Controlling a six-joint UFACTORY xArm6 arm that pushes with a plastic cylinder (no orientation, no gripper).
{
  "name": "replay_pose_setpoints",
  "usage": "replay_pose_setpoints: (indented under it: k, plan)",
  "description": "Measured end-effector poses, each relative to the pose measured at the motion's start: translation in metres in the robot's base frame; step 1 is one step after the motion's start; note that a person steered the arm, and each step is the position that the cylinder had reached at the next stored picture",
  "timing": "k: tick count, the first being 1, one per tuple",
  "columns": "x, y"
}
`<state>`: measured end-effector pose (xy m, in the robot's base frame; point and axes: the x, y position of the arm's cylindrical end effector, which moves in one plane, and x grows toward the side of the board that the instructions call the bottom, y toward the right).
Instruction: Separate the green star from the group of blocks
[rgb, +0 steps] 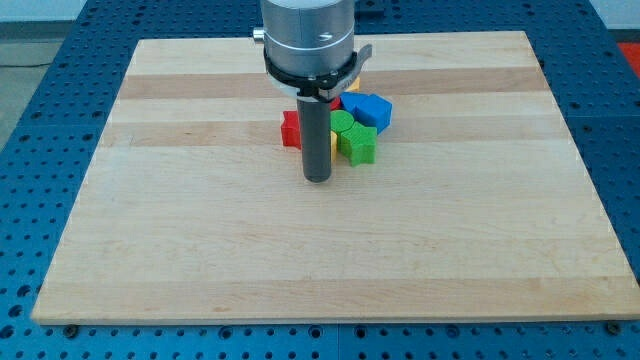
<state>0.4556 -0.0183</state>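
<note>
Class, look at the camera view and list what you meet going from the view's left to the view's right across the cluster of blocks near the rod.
Red block → my tip at the rod's lower end → green star → blue block. There are other pieces too, but I leave them out.

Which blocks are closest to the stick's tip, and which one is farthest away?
From my tip:
1. Green star, just to the view's right of the rod.
2. Red block, at the view's left, partly hidden by the rod.
3. Orange-yellow block behind the blue ones, farthest, toward the view's top right.
</note>
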Motion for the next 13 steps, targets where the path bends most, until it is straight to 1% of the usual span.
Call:
replay_pose_setpoints:
  k: [2,3,4,6,7,10,13]
  plan:
    - [-0.009,0.019]
    - [-0.028,0.019]
    - [-0.037,0.031]
    - [-0.039,0.103]
    - [-0.054,0.117]
    - [-0.106,0.109]
    - [-0.104,0.16]
